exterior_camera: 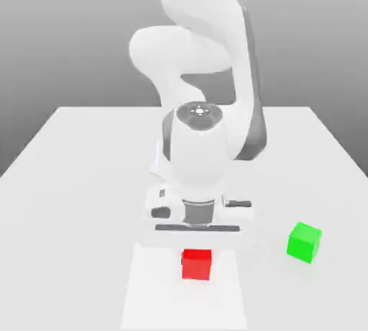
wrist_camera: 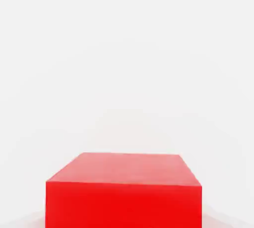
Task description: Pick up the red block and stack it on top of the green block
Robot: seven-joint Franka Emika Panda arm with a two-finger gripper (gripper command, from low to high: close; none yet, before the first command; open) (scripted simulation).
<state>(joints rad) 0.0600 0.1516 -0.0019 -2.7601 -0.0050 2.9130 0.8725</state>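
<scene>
Your white Panda arm is folded low over the white table, hand pointing straight down, and the gripper sits right at the small matte bright red cube. You can't make out the fingers themselves in the exterior view, since the pale hand body blends into the tabletop, but the gripper is not drawn together to its tightest. Whether it is truly clamped on the red cube or just open around it, you cannot tell from these views.

From the hand view, the red cube sits close under the camera, flat on the white surface, with its top face and one side face showing. No label, no lettering, no marks on it anywhere.

Look toward the exterior view's right: the small matte bright green cube rests on the table, well apart from the red one and turned slightly, so a corner faces the camera. Its faces are plain too, no writing. The red cube is still down on the table, not stacked. No brand text reads on the arm.
</scene>
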